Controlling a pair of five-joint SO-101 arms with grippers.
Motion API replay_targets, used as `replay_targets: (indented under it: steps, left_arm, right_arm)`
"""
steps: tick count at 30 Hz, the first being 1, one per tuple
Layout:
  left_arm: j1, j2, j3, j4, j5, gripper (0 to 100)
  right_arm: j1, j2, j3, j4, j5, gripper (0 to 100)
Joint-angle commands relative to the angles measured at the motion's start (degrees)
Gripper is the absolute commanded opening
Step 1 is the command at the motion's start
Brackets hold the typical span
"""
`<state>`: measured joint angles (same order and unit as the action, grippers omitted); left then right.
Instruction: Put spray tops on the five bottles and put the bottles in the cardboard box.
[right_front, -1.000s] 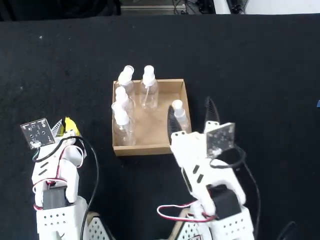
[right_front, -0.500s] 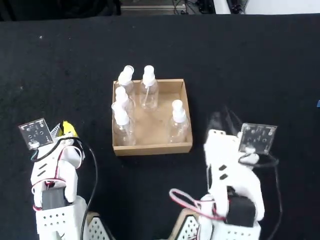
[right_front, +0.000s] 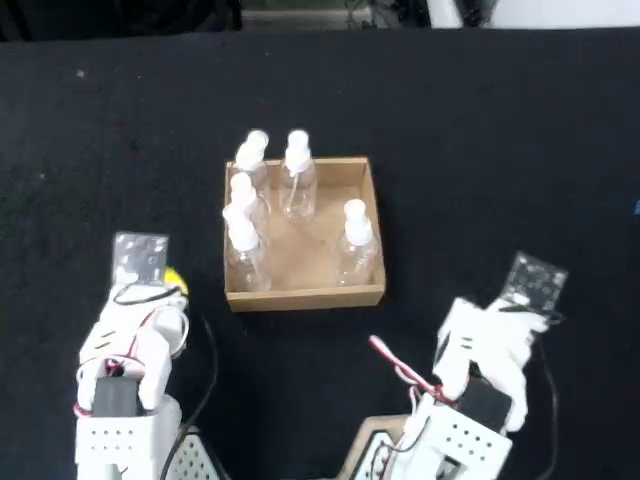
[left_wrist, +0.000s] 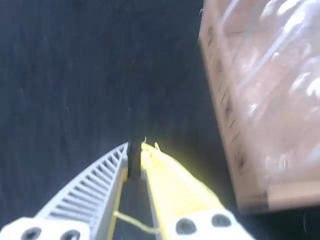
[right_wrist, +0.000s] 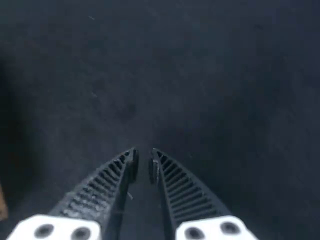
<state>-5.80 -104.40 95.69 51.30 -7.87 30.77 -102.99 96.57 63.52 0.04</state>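
The cardboard box (right_front: 304, 295) sits mid-table. Several clear bottles with white spray tops stand in it: one at the front right (right_front: 355, 240), one at the back (right_front: 297, 178), and three along the left wall (right_front: 243, 250), the rearmost (right_front: 253, 153) leaning over the back left corner. My left arm (right_front: 130, 340) rests near the table's front, left of the box. Its gripper (left_wrist: 135, 146) is shut and holds nothing, with the box wall (left_wrist: 225, 105) beside it. My right arm (right_front: 490, 345) sits at the front right. Its gripper (right_wrist: 142, 159) is shut over bare cloth.
Black cloth (right_front: 500, 150) covers the whole table, with open room behind and on both sides of the box. Red cables (right_front: 395, 362) loop out from the right arm's base near the front edge.
The right gripper has moved away from the front right bottle in the box and drawn back to the front right. The left arm has shifted slightly right and toward the front.
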Motion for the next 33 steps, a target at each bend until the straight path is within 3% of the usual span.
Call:
replay_targets:
  steps: [1, 11, 21, 28, 33]
  left_arm:
    - [-1.54, -0.09, 1.71, -0.79, -3.52, 3]
    - [-6.46, -0.09, 1.71, 22.15, -4.31, 3]
    - [-6.20, 0.00, 1.71, 21.71, -4.04, 3]
    - [-5.49, -0.26, 1.71, 21.80, -4.13, 3]
    - [-4.70, -0.26, 1.71, 21.80, -4.04, 3]
  right_arm:
    - [4.13, -4.09, -0.04, 10.29, 0.62, 1.5]
    - [5.10, -4.44, -0.13, 10.81, 0.62, 1.2]
    - [4.48, -4.53, -0.04, 10.81, 0.62, 1.2]
    - [-13.19, -5.49, -0.13, 11.25, 0.53, 1.2]
    - [-15.91, -5.58, -0.13, 11.25, 0.53, 1.2]
